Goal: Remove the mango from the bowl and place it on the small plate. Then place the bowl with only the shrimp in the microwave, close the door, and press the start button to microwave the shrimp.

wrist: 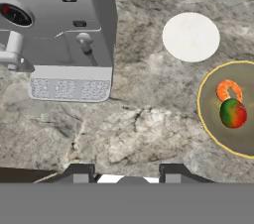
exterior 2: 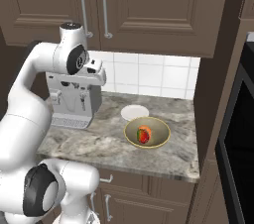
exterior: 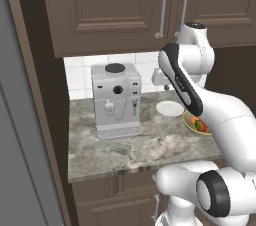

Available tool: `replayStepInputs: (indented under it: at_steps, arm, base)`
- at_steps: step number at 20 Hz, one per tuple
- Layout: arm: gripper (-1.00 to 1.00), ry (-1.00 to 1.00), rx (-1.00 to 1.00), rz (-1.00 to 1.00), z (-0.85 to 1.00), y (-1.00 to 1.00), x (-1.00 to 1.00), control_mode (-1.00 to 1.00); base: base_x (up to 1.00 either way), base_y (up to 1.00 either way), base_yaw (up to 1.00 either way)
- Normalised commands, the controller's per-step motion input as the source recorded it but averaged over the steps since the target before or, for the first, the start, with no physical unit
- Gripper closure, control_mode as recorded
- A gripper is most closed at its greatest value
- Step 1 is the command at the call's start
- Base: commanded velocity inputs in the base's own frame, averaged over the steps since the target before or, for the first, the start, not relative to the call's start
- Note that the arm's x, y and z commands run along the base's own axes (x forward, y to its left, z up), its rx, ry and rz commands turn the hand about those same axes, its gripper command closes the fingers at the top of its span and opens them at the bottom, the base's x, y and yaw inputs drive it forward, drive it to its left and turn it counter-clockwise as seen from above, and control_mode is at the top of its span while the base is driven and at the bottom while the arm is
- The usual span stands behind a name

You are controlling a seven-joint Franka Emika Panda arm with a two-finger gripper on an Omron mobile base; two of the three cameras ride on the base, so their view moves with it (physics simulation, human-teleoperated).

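A grey espresso machine (exterior: 116,101) stands toward the back left of the stone counter (exterior: 130,147), against the white tiled wall (exterior 2: 149,75). To its right, near the back edge, lies the small plate (exterior 2: 134,112), bare and white. Just in front of the plate and a little to the right, close to it but not touching, sits the bowl (exterior 2: 158,141), nearer the counter's right end. Inside the bowl the mango (wrist: 233,113) and the shrimp (wrist: 227,89) lie pressed together, the shrimp on the side toward the plate.

The gripper (wrist: 127,174) hangs high above the counter's front part, between the machine and the bowl, clear of everything. Its two fingertips (wrist: 79,173) stand apart with nothing between them.

Nothing lies between the bowl and the plate. The machine is the only bulky thing nearby. At the far right, past a brown cabinet side, the dark front of the microwave (exterior 2: 238,139) shows.

Count: one machine, one plate, one bowl, one mango, one shrimp. Two long handles (exterior 2: 94,6) hang on the upper cabinet doors (exterior 2: 158,10).
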Motion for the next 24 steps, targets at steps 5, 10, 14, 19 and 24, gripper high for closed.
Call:
replayStepInputs:
  at_steps: [5,10,14,19,24]
  arm:
    - [-1.00,0.00,0.00,0.00,-0.05,0.00,-0.04,-1.00]
    - [-1.00,0.00,0.01,0.00,-0.73,-0.78,0.00,-1.00]
    - [-1.00,0.08,0.09,-0.02,-0.83,-1.00,-0.03,-1.00]
    - [-1.00,0.21,-0.05,0.01,-0.61,-0.39,0.09,-1.00]
    - [-1.00,0.00,0.00,0.11,-0.12,-0.45,-0.03,-1.00]
  base:
    - [0.00,0.00,0.00]
    - [0.00,0.00,0.00]
    - [0.00,0.00,0.00]
    - [0.00,0.00,0.00]
    - [0.00,0.00,0.00]
